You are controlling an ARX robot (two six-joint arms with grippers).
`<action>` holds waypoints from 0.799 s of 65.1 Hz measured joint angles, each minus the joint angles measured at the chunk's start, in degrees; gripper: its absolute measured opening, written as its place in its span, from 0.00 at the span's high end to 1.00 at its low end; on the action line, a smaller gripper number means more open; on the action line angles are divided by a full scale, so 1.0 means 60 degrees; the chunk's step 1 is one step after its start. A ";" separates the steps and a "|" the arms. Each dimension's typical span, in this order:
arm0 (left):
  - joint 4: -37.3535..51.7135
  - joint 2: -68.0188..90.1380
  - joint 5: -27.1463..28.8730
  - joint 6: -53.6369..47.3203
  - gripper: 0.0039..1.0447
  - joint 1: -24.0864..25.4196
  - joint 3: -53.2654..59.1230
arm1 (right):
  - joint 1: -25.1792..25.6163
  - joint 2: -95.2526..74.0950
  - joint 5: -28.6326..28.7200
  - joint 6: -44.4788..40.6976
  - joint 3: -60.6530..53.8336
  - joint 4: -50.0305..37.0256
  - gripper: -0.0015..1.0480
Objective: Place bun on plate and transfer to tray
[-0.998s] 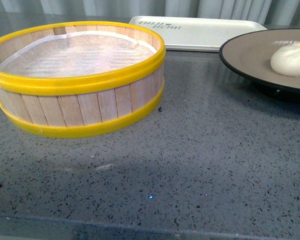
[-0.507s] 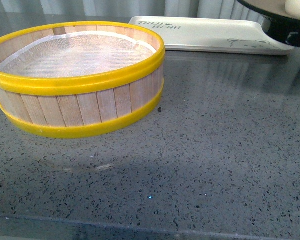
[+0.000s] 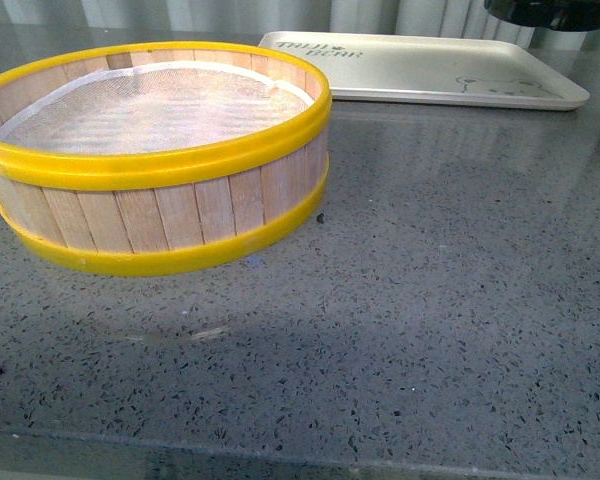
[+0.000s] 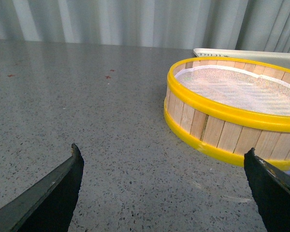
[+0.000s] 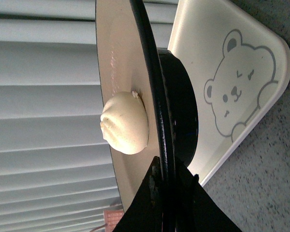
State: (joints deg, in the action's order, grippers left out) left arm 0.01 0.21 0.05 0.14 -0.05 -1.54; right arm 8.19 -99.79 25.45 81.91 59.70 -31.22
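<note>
**Front view:** A round wooden steamer basket with yellow bands [image 3: 155, 160] fills the 9-to-10 o'clock part of the grey speckled stone countertop [image 3: 430, 320]. A flat white rectangular plastic tray [image 3: 420, 70] lies at 12 to 1 o'clock, behind the basket and apart from it. At 1 o'clock, cut by the frame's edge, only the black raised foot of the wide round grey-brown plate [image 3: 552, 12] shows, held aloft over the tray's right end.

**Left wrist view:** The left gripper [image 4: 163, 151] hangs over bare countertop. Its two dark fingers [image 4: 58, 193] are spread wide with nothing between them, and the basket stands near.

**Right wrist view:** The right gripper [image 5: 166, 176] is clamped on the plate's black rim. The small round white pleated bun [image 5: 125, 123] sits on the plate's matte face, near its middle. The tray's bear-printed end lies under the foot.
</note>
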 joint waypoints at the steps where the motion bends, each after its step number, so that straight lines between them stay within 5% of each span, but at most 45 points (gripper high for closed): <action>1: 0.0000 0.0000 0.0000 0.0000 0.06 0.0000 0.0004 | -0.0007 -0.0160 -0.0029 0.0018 0.0186 0.0066 0.98; 22: 0.0000 -0.0004 0.0000 0.0000 0.06 0.0000 0.0004 | -0.0310 -0.1960 -0.0404 0.0109 0.2313 0.0896 0.98; 52: 0.0000 -0.0004 0.0000 0.0000 0.06 0.0004 0.0004 | -0.0681 -0.2393 -0.0557 -0.0029 0.2506 0.1089 0.98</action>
State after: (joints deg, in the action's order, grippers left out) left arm 0.01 0.19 0.05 0.14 -0.03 -1.52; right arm 4.10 -114.15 22.11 81.73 74.74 -24.69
